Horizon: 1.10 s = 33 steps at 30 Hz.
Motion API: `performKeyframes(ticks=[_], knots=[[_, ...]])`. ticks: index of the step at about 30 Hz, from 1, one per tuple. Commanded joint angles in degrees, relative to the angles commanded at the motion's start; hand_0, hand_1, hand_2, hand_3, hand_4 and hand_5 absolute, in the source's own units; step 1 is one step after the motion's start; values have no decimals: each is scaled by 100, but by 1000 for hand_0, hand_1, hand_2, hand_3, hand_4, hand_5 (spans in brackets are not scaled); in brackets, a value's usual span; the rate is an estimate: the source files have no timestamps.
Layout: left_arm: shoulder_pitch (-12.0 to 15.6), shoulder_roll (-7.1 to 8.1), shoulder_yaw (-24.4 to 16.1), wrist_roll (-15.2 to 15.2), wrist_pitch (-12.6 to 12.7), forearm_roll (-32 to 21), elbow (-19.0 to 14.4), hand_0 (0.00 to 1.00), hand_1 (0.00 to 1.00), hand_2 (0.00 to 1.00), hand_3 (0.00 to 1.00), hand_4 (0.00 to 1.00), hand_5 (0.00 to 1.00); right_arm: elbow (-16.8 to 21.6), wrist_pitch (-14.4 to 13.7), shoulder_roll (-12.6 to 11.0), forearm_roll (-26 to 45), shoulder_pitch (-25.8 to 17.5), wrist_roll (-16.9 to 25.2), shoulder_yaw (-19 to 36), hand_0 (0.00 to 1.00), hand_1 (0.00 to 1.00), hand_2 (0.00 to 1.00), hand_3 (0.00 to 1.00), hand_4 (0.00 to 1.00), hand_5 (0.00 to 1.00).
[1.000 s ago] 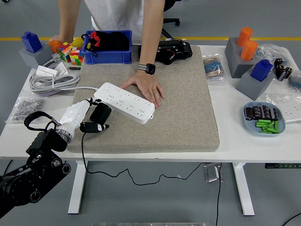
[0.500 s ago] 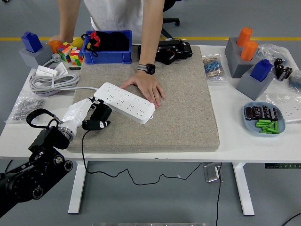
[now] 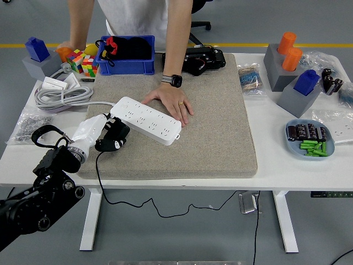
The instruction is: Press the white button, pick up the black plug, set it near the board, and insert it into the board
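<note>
Since the earlier frame, the black plug point(image 3: 117, 131) and the left hand point(image 3: 102, 134) holding it have shifted a little up and left, closer to the near left end of the white power strip point(image 3: 146, 120). The plug now sits just beside that end of the strip, low over the grey mat point(image 3: 182, 121), in the left-centre of the frame. The hand's fingers are curled around the plug's body, which looks like a carrying grip meant to bring the prongs toward a socket. A thin black cable point(image 3: 97, 171) runs from the plug down over the near edge of the worktop point(image 3: 287, 171) and hangs below it.

A person stands at the top of the frame and presses one hand point(image 3: 172, 103) flat against the strip's far side at its right end, apparently to steady it so it will not slide when the plug pushes in. The person's other hand point(image 3: 67, 49) rests at the upper left, by a Rubik's cube point(image 3: 83, 61). A blue bin point(image 3: 126, 55) sits on the mat's back left corner. The robot's right arm is out of view.
</note>
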Motion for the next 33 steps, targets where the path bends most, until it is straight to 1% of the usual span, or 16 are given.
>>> performKeyframes(ticks=[1, 2, 7, 8, 13, 14, 25, 26, 33], knots=[[-2, -1, 2, -16, 25, 6, 7, 544, 560, 546, 630, 648, 11, 0, 0, 1, -3, -1, -1, 0, 806, 718, 716, 664, 727, 486], [-3, -2, 5, -25, 38, 11, 12, 369, 361, 430, 604, 548, 2, 0, 0, 1, -2, -1, 0, -2, 806, 717, 716, 662, 727, 486], [-5, 0, 21, -99, 95, 27, 52, 369, 361, 430, 604, 548, 2, 2, -4, 6, 1, 2, 2, -5, 806, 717, 716, 662, 727, 486], [-4, 0, 22, -110, 102, 24, 58, 236, 224, 348, 591, 421, 2, 2, -5, 7, 1, 2, 2, -5, 806, 718, 716, 660, 727, 486], [5, 0, 25, -166, 118, -69, 84, 236, 224, 348, 591, 421, 2, -1, -8, 7, -1, -7, 2, -12, 806, 718, 716, 660, 727, 486], [6, 0, 21, -169, 118, -67, 84, 189, 145, 260, 573, 384, 2, -2, -8, 6, -1, -7, 2, -14, 807, 717, 716, 660, 728, 486], [-3, 6, -8, -216, 71, -135, 44, 185, 140, 246, 570, 374, 2, -1, -14, 9, 4, -3, 4, 1, 807, 716, 715, 660, 727, 485], [-2, 6, -10, -222, 68, -134, 34, 182, 130, 233, 568, 369, 2, 0, -14, 8, 2, -5, 5, 0, 806, 715, 713, 659, 727, 487], [-41, 37, -44, -199, 26, -183, -108, 181, 127, 229, 567, 368, 2, 4, -18, 13, 6, -7, 9, 0, 806, 714, 713, 659, 727, 486]])
